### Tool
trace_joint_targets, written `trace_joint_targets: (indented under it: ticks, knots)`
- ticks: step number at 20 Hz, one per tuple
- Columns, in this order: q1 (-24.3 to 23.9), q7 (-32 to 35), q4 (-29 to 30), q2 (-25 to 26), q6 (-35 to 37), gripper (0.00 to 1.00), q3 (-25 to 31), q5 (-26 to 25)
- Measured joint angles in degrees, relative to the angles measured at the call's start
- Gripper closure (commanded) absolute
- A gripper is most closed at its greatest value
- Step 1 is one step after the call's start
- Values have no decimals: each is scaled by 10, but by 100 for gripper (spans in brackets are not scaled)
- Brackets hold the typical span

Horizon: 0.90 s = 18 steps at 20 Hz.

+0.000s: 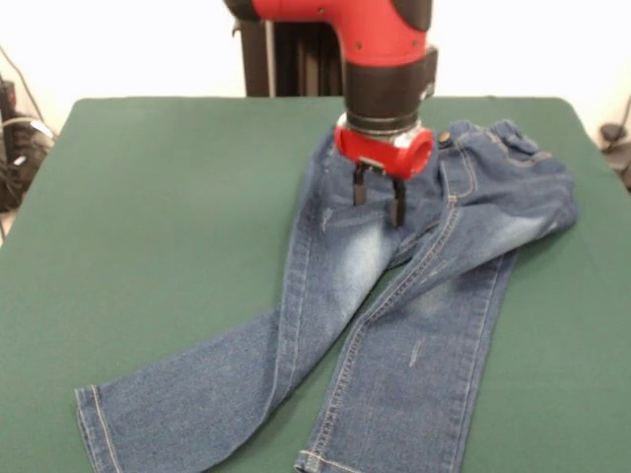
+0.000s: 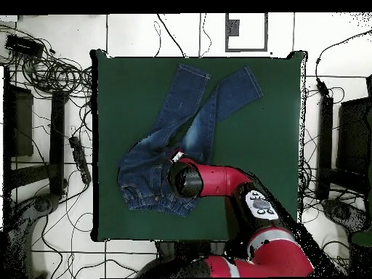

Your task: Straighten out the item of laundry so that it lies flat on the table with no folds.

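Looking across from the front, the pair of faded blue denim jeans (image 1: 394, 296) lies on the large table covered in dark green felt-like cloth (image 1: 148, 197), waistband at the far side and both legs running toward the near edge. The red and black arm's gripper (image 1: 380, 197) hangs just over the seat of the jeans, its two short black fingers (image 1: 361, 183) spread a little apart with nothing between them; whether the tips touch the denim I cannot say. The legs splay apart, and one seems to overlap the other near the crotch. The hip at the waistband looks bunched and turned over.

From overhead, the jeans (image 2: 185, 123) sit toward one side of the table (image 2: 269, 109), lying at a slant, the legs parting in a V toward the far edge. The arm covers the gripper, so its state is hidden here. The waistband end looks rumpled.

By my reckoning the job is partly done: legs are mostly laid out, but the overlap and the crumpled top remain to be smoothed.
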Motion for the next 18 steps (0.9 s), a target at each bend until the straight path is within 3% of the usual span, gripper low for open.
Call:
trace_joint_targets:
  ticks: [18]
  knots:
    - [-60,0,1,-6,34,0,39,-5]
